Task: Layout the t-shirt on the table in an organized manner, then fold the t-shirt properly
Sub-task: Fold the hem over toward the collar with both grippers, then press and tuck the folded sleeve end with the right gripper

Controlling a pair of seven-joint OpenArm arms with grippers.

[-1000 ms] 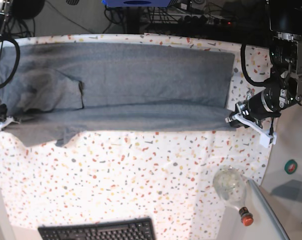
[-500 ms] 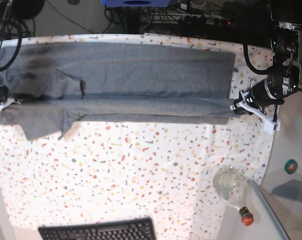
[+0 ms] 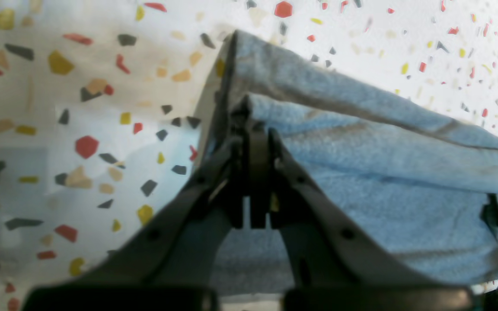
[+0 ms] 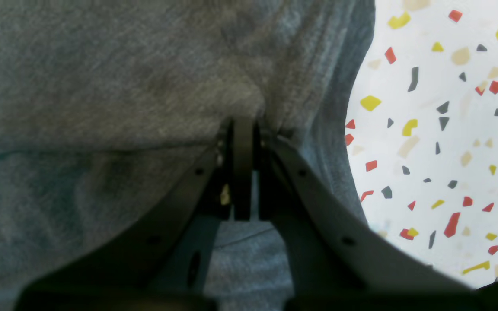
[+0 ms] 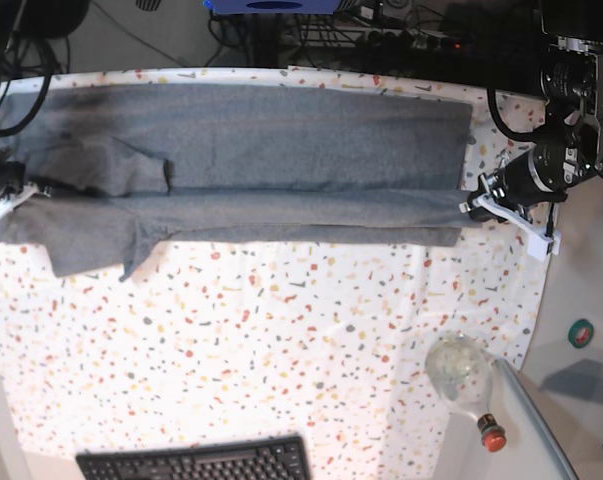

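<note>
Stretching across the table (image 5: 281, 330), the heather-grey t-shirt (image 5: 261, 160) lies long, each end pinched by a hand (image 5: 471, 207).

The t-shirt (image 5: 281, 150) is plain heather grey, looking bluish in the left wrist view. The table (image 5: 281, 340) cloth is white, speckled with red, orange, yellow and grey flecks. Near its front edge, a black keyboard (image 5: 196, 462).
</note>
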